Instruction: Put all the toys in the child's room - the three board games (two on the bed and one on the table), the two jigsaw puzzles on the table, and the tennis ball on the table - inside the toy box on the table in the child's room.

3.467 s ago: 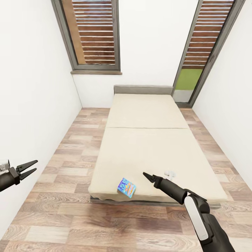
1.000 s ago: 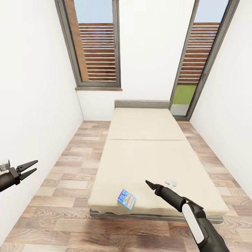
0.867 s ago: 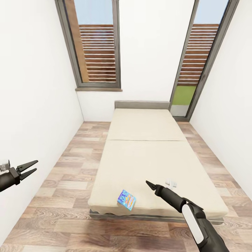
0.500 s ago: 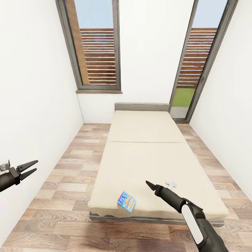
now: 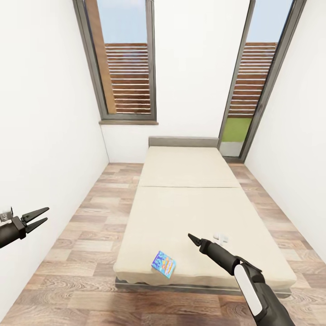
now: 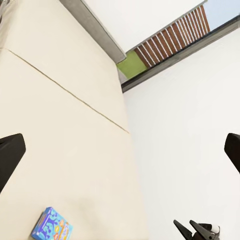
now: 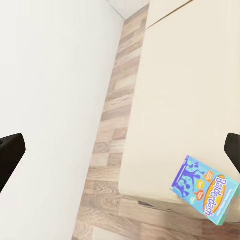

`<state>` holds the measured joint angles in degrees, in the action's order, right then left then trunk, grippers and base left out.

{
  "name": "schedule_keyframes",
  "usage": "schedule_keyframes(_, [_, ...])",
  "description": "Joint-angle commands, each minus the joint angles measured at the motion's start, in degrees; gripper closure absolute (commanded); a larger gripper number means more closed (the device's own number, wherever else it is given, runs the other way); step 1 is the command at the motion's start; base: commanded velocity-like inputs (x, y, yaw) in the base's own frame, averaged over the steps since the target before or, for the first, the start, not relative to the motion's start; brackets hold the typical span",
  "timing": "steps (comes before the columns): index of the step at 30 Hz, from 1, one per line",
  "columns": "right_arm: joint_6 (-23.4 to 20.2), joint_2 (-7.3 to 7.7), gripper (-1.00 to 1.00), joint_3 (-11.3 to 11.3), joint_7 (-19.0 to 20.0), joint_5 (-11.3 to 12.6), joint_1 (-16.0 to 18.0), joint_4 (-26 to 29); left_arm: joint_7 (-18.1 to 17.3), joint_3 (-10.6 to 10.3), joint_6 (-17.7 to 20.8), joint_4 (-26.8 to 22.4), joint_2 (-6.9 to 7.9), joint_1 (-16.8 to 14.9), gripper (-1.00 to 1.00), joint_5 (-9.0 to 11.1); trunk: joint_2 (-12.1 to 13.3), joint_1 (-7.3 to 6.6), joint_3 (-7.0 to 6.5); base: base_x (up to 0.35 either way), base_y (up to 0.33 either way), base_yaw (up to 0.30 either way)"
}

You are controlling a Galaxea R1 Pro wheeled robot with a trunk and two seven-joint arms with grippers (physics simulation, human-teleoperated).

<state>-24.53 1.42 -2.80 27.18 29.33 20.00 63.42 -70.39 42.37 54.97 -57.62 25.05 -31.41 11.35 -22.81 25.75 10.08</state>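
Note:
One small blue board game [image 5: 164, 264] lies flat near the foot edge of the beige bed [image 5: 190, 199]. It also shows in the left wrist view [image 6: 51, 226] and in the right wrist view [image 7: 205, 190]. My right gripper [image 5: 190, 237] hovers open over the bed's foot, a little right of the blue box and apart from it. One of its fingertips [image 7: 10, 150] stands at that view's edge. My left gripper [image 5: 47, 214] hangs open over the floor, left of the bed, holding nothing. The table, toy box, jigsaw puzzles and tennis ball are out of view.
White walls close in on both sides of the bed. A strip of wood-plank floor [image 5: 90, 217] runs along its left, and a narrower strip along its right. Tall grey-framed windows [image 5: 127, 68] stand behind the headboard. A small white part of my arm shows near my right gripper.
The whole picture has shifted: the camera has drawn back and tilted up, showing more window and sky. Both grippers hold the same open pose, and the blue box stays on the bed.

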Motion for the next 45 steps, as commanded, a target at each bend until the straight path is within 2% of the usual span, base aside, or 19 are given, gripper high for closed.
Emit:
schedule_keyframes(1, [-0.51,-0.01,-1.00,-0.10,0.07,0.46,0.04,0.04,-0.11,0.03,0.37,0.00,0.00,-0.05,-1.00,0.08,-0.11,0.04,0.02,0.000,0.000,0.000])
schedule_keyframes(27, [-0.49,-0.03,-1.00,-0.04,0.12,0.44,0.04,0.24,-0.16,0.04,0.39,0.02,0.00,-0.05,-1.00,0.08,-0.11,0.04,-2.43,-0.009,0.000,0.000])
schedule_keyframes(34, [-0.50,-0.16,-1.00,0.04,0.20,0.46,0.04,0.76,-0.18,0.08,0.40,0.02,0.05,-0.05,-1.00,0.08,-0.11,0.04,-2.59,-0.192,0.000,0.000])
schedule_keyframes(45, [-0.51,0.13,-1.00,0.68,0.10,0.50,0.04,0.71,-0.12,0.08,0.37,0.04,0.03,-0.05,-1.00,0.08,-0.11,0.04,-2.60,-0.017,0.002,0.000])
